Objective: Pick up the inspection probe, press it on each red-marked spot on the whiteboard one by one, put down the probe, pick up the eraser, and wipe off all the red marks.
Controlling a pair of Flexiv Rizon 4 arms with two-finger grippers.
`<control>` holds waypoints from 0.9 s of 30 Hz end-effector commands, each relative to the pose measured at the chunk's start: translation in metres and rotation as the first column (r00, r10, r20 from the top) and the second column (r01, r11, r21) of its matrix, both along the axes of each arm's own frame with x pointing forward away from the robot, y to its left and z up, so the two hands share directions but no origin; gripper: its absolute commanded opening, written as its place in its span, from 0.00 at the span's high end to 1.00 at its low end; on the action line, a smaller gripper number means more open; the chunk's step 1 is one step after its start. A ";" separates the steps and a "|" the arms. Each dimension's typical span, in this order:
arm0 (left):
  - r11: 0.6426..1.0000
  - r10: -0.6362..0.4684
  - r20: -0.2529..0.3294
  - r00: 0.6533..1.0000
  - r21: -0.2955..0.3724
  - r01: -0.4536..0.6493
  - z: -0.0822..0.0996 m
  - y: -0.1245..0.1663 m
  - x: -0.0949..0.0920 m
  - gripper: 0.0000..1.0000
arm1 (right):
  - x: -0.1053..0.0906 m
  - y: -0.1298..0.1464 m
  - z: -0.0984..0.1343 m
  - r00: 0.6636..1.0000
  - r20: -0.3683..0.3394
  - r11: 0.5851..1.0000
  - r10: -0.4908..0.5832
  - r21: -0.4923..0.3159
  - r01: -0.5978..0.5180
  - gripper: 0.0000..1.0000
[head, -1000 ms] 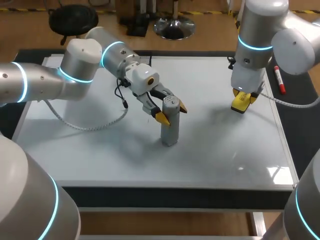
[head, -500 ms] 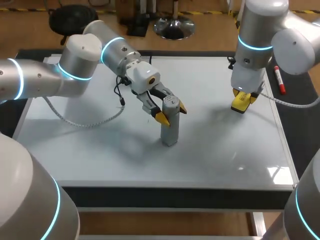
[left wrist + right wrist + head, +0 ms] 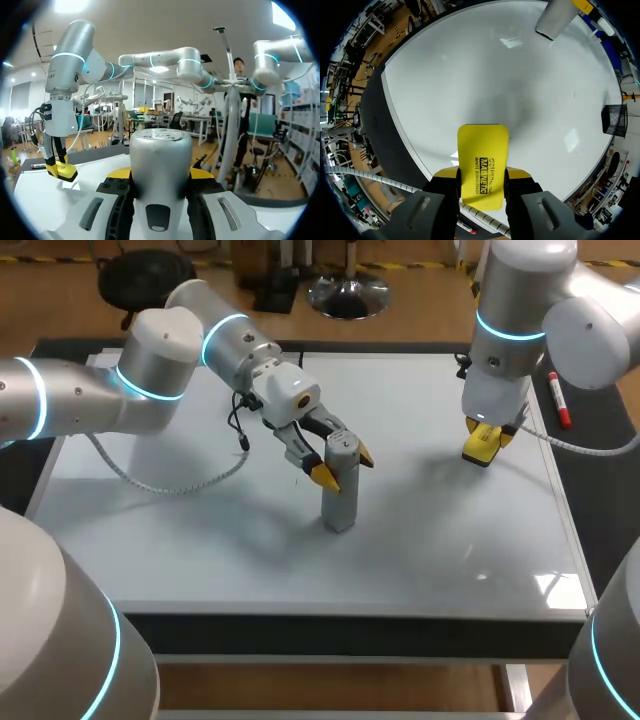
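Note:
The inspection probe, a grey cylinder, stands upright with its lower end on the whiteboard near the middle. My left gripper is shut on its upper part; in the left wrist view the probe fills the gap between the yellow fingertips. My right gripper hangs over the board's right side, shut on the yellow eraser. In the right wrist view the eraser sticks out ahead of the fingers, just above the board. I see no red marks on the board.
A red marker pen lies on the dark strip beyond the whiteboard's right edge. A white cable from my left arm loops low over the board's left half. The board's front edge runs near me.
The left arm's elbow has shifted slightly towards the back. The probe, the eraser and both grippers stay where they were.

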State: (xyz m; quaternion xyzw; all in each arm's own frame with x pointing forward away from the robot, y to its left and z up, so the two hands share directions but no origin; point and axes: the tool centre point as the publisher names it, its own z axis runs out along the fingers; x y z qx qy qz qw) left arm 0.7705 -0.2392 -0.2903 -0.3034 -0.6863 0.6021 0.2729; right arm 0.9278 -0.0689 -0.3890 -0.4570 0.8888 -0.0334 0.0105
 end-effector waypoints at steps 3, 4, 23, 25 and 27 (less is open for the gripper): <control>1.000 0.001 0.000 1.000 0.001 -0.001 -0.001 0.001 0.000 1.00 | 0.000 -0.001 0.001 1.000 0.000 1.000 0.002 -0.003 -0.002 1.00; 1.000 0.000 0.000 1.000 0.000 0.000 0.000 0.001 0.001 1.00 | 0.000 -0.001 0.001 1.000 0.000 1.000 0.002 -0.003 -0.002 1.00; 0.999 0.001 0.013 1.000 -0.051 0.000 0.042 0.038 0.028 1.00 | 0.000 -0.001 0.001 1.000 0.000 1.000 0.002 -0.003 -0.002 1.00; 0.999 -0.007 0.024 1.000 -0.034 0.008 0.046 0.044 0.032 1.00 | 0.000 -0.001 0.001 1.000 0.000 1.000 0.002 -0.003 -0.002 1.00; 0.999 -0.005 0.026 1.000 -0.046 0.006 0.052 0.053 0.037 1.00 | 0.000 -0.001 0.001 1.000 0.000 1.000 0.002 -0.003 -0.002 1.00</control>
